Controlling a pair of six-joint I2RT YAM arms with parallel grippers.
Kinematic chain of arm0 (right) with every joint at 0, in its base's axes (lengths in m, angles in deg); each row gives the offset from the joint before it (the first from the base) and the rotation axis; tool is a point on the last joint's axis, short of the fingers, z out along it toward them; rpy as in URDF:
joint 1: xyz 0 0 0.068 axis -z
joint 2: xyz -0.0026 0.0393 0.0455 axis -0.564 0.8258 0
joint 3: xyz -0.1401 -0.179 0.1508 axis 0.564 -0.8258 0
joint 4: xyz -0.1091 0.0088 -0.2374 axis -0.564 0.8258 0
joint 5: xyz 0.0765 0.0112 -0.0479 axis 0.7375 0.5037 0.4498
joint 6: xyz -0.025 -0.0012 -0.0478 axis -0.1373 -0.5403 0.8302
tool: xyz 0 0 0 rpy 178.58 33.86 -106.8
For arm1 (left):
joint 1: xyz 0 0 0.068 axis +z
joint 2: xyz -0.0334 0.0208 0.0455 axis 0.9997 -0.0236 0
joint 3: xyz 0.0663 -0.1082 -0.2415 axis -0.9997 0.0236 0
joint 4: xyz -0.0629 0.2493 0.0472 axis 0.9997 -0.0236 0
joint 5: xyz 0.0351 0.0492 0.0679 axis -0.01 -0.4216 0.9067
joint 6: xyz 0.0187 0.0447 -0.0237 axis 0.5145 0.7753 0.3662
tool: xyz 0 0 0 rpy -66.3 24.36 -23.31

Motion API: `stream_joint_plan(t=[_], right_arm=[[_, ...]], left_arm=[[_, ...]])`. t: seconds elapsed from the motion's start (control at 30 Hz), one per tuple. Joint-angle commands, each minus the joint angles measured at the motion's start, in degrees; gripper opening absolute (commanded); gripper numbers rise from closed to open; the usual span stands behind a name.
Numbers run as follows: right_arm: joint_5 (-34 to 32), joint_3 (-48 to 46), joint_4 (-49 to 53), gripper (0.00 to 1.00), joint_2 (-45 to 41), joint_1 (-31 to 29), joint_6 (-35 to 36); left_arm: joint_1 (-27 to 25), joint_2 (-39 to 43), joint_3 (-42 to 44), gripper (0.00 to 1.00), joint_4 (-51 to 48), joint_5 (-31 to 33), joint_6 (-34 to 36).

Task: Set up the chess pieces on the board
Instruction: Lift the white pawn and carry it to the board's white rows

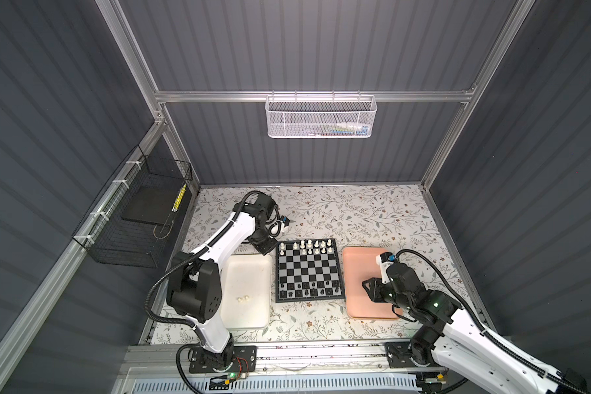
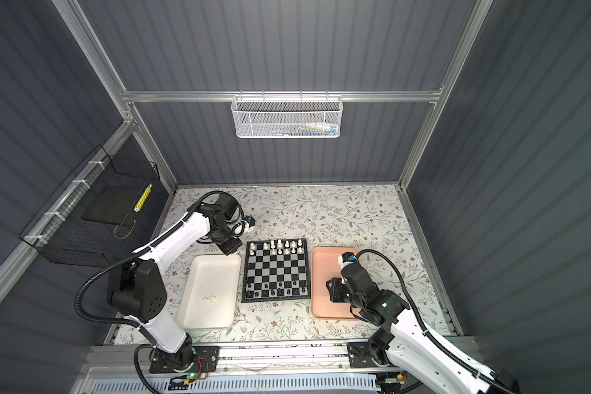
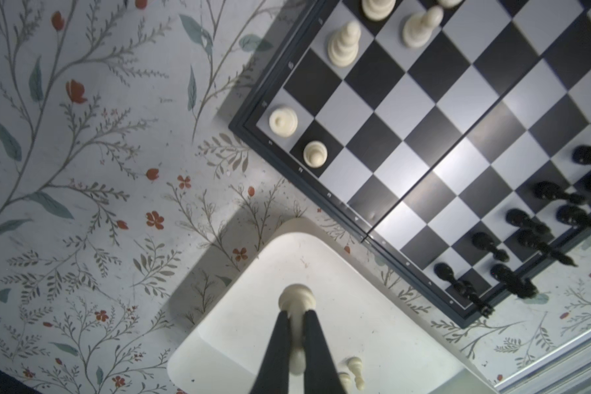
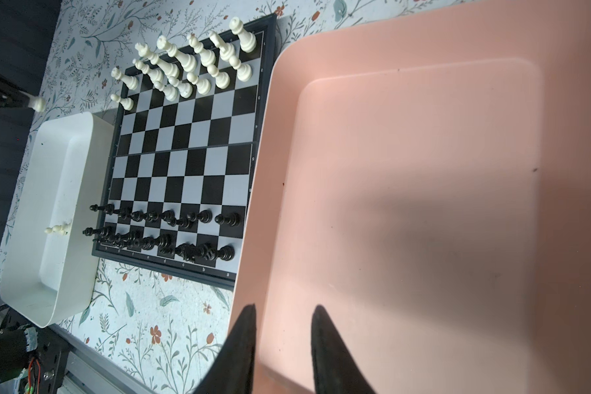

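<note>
Left tool [image 3: 296,314]: closed on 1 cream-white piece [image 3: 296,296], pinched along its stem, with the broad round end poking out past the fingertips.
Held piece, place: in the air over the far corner of the white tray [image 1: 249,273], just beside the board's far corner on that side. The right wrist view shows it off the board's rim.
Right tool [image 4: 284,308]: jaws parted with nothing between them, hanging over the near part of the salmon-pink tray [image 1: 355,269].
Board [image 1: 307,269]: black-and-silver chequered with a black rim, lying flat on the bench [image 1: 372,211] between the 2 trays and close to each.
White pieces [image 1: 309,247]: upright on the far 2 rows. There are open squares at the end nearest the white tray, where only a corner piece and 1 small piece in front of it stand.
Black pieces [image 1: 307,288]: upright on the near 2 rows.
Loose pieces [image 1: 243,299]: 2 cream ones lying on their sides, close together, in the near half of the white tray.
Writing on the rim: small pale letters a, b, c, d run along the near edge in the right wrist view. Digits run down the side, and 2 and 3 are legible in the left wrist view.
White mesh basket [image 1: 321,117]: hooked on the back rail; its contents are too small to read.
Black wire basket [image 1: 133,218]: fixed to the left wall, well away from the board.
</note>
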Motion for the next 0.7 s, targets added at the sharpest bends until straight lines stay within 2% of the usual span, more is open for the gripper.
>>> stream_joint_plan(t=[0.0, 0.37, 0.67], right_arm=[[-0.9, 0.6, 2.8, 0.31, -1.2, 0.2, -0.9], [-2.1, 0.2, 5.4, 0.31, -4.8, 0.2, -2.2], [-2.1, -0.4, 6.7, 0.31, -6.2, 0.2, -1.8]], left_arm=[[-0.5, -3.1, -4.7, 0.08, -2.5, -1.5, -0.7], [-5.1, -12.6, -15.6, 0.08, -3.7, -1.3, -1.5], [-7.8, -16.7, -17.8, 0.09, -2.5, 0.3, -3.0]])
